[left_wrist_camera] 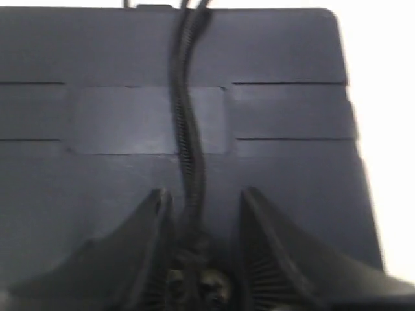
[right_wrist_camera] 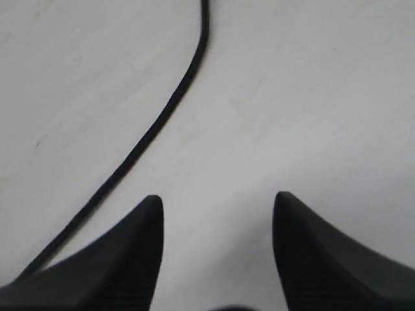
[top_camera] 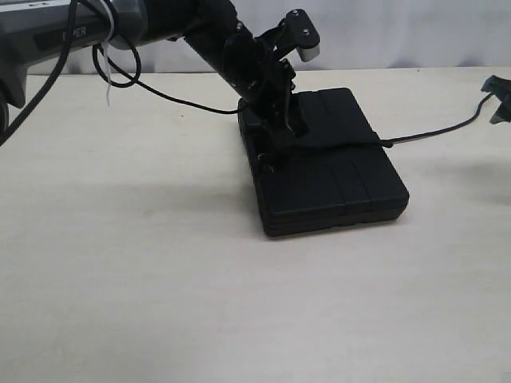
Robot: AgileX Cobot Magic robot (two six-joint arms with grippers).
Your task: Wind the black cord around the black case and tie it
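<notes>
Over the black cord (left_wrist_camera: 187, 146) at its knot, my left gripper (left_wrist_camera: 204, 192) has its jaws partly open, atop the black case (left_wrist_camera: 292, 175).
My left arm slants down from upper left; the right gripper (right_wrist_camera: 217, 195) hovers spread over the table (right_wrist_camera: 324, 97), cord alongside.

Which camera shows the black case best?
The exterior view: nearly the whole black case lies on the table with the cord across it. The left wrist view shows only its blurry top, close up. The right wrist view shows none of it.

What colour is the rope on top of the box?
The black cord is black and braided; left wrist view shows it best.
</notes>
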